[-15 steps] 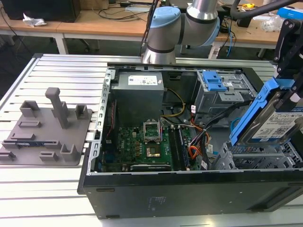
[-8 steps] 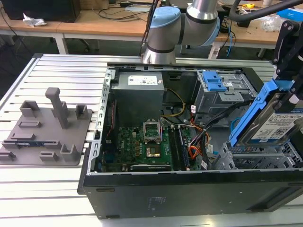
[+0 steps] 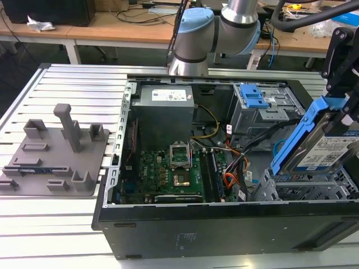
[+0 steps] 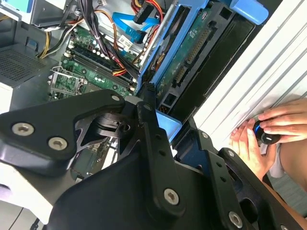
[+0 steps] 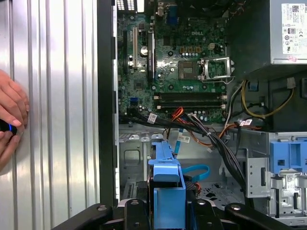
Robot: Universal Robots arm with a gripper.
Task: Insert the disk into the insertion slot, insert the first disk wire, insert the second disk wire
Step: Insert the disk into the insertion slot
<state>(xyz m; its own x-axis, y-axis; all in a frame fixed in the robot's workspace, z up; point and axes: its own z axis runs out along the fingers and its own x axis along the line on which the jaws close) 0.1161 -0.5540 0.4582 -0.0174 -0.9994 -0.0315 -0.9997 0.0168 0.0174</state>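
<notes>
While clamped in the hand [image 5: 165,205], disk [image 3: 330,148]: tilted steeply, lower end just over the slot, not seated.
Hand: clenched on the disk's upper end.
Slot [image 3: 272,190]: in the case [image 3: 196,230], at the exterior view's right.
Case: lies open on the slatted surface [image 3: 73,84].
Person's fingers [image 4: 283,117]: resting on the surface beside the case.

I find a computer case [image 3: 224,230] lying open on a slatted table [image 3: 73,84]. Inside the case: green motherboard [image 3: 168,168], grey power supply [image 3: 165,103]. Beside the case, exterior view's left: grey fixture plate [image 3: 50,159].
</notes>
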